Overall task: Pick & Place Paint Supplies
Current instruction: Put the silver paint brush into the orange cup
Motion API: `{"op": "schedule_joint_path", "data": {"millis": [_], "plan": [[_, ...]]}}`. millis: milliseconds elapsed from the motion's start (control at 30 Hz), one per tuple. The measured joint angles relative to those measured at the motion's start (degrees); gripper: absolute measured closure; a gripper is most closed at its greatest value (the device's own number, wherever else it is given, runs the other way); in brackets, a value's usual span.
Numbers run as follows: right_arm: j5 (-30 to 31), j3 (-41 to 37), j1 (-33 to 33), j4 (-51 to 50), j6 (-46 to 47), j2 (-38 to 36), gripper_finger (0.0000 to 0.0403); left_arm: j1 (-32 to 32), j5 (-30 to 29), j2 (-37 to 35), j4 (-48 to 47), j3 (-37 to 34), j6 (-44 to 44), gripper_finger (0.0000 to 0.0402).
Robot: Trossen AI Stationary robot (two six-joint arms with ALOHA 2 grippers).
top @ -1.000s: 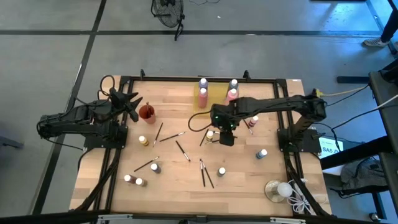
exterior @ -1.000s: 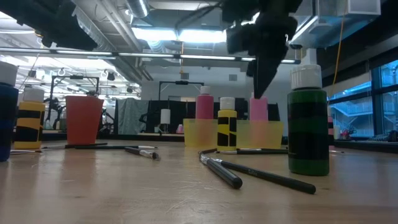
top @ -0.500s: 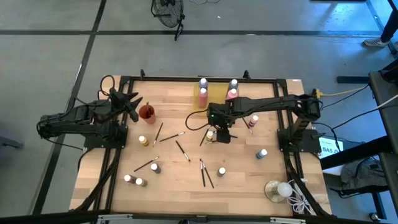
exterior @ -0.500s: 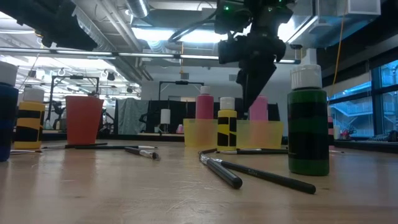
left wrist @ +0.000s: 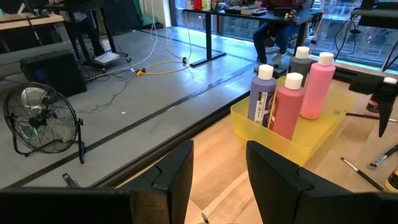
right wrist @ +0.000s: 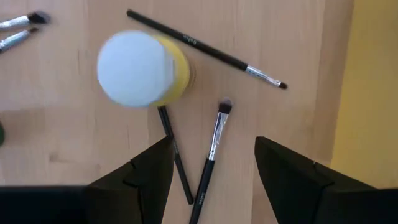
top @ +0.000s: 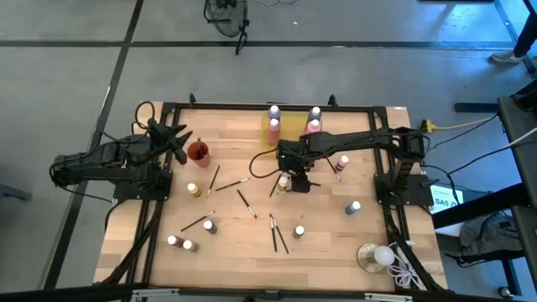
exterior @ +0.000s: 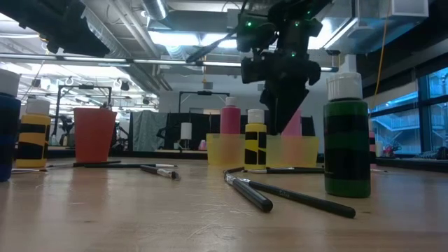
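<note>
Near the centre of the high view, the right gripper (top: 295, 179) hangs above the wooden table (top: 226, 239) with its fingers spread and nothing between them. Its wrist view looks straight down on a yellow bottle (right wrist: 142, 70) with a white cap, and on two thin paintbrushes (right wrist: 209, 155) lying just beside that bottle (one runs partly under it). In the low view the gripper points down beside the same bottle, in front of the yellow tray (exterior: 280, 150). That tray, at upper centre in the high view, holds pink and purple bottles (left wrist: 292, 102). The left gripper (top: 180, 143) waits at the left by a red cup (top: 199, 153), fingers parted and empty.
</note>
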Motion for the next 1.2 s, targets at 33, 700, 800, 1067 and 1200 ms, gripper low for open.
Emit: {"op": "schedule_joint_path", "data": {"millis": [33, 700, 800, 1067, 1200], "plan": [[0.0, 0.0, 0.0, 0.4, -0.2, 0.4, 0.0177, 0.0, 0.0, 0.0, 0.0, 0.0, 0.0, 0.0258], [-0.2, 0.0, 0.0, 4.5, -4.2, 6.0, 0.0177, 0.0, 0.0, 0.0, 0.0, 0.0, 0.0, 0.0258], [-0.2, 0.0, 0.0, 4.8, -4.7, 6.1, 0.0177, 0.0, 0.0, 0.0, 0.0, 0.0, 0.0, 0.0258], [-0.2, 0.0, 0.0, 4.9, -5.2, 6.1, 0.0177, 0.0, 0.0, 0.0, 0.0, 0.0, 0.0, 0.0258], [-0.4, 0.0, 0.0, 6.2, -5.3, 6.1, 0.0177, 0.0, 0.0, 0.0, 0.0, 0.0, 0.0, 0.0258]]}}
